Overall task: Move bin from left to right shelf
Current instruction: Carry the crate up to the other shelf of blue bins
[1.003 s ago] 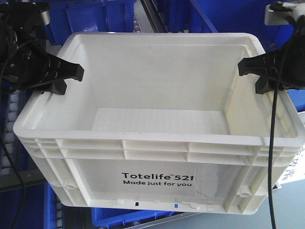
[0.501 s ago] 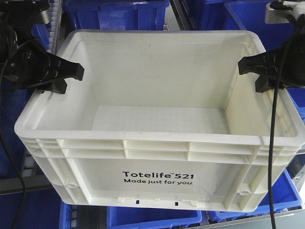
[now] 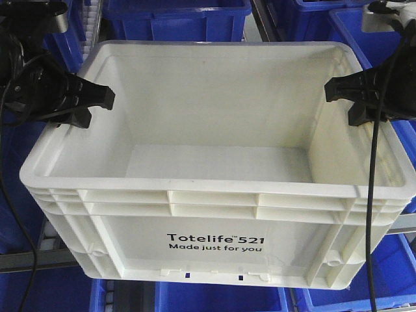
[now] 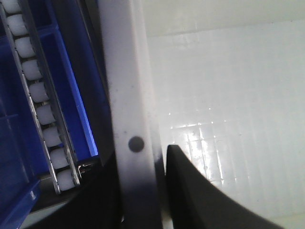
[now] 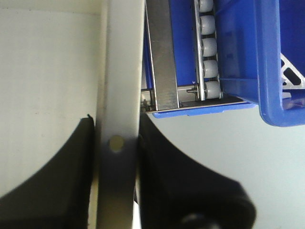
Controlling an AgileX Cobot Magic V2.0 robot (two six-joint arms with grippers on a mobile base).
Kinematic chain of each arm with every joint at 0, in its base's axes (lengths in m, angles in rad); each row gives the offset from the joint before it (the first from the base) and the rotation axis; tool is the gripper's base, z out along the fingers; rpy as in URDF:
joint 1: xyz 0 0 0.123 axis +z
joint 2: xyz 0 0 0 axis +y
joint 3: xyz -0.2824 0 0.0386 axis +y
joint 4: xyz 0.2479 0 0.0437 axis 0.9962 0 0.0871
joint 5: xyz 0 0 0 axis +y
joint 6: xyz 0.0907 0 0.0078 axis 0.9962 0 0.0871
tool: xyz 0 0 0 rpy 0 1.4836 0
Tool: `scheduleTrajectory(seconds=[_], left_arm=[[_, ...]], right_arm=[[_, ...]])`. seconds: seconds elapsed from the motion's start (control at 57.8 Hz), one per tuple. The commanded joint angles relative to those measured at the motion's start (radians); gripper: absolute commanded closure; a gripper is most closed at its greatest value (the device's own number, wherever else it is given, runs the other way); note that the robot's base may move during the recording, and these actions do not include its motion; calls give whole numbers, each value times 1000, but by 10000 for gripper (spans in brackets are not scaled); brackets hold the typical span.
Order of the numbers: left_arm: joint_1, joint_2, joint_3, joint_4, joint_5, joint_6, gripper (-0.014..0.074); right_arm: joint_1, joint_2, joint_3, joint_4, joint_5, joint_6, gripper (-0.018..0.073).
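— What does the bin (image 3: 214, 195) look like?

— It is a large white rectangular plastic tote, faintly translucent. It has a broad flat rim with ribbed bands under it. The near wall carries the black print "Totelife 521 Made just for you". Its pale floor and inner walls are in plain view.

— Where is it?

— It fills the middle of the front view, with blue bins (image 3: 175, 16) behind and below it. Roller tracks (image 4: 38, 105) run beside those bins.

— And the grippers?

— The left gripper (image 3: 96, 109) is clamped over the left wall's rim, one black finger inside and one outside. The wrist view shows the jaws tight against that rim (image 4: 126, 95). The right gripper (image 3: 342, 104) pinches the right wall the same way, its fingers (image 5: 71, 171) pressed to both faces. A black cable (image 3: 372, 195) hangs down past the right corner.
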Motion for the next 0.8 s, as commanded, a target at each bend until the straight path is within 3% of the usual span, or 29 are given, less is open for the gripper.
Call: scheduleTrajectory(seconds=[0.0, 0.778], left_arm=[[-11, -48, -39, -34, -103, 26, 603], [-11, -48, -39, -34, -103, 26, 603]], right_arm=[[6, -38, -41, 25, -107, -31, 559], [6, -38, -41, 25, -107, -31, 559]])
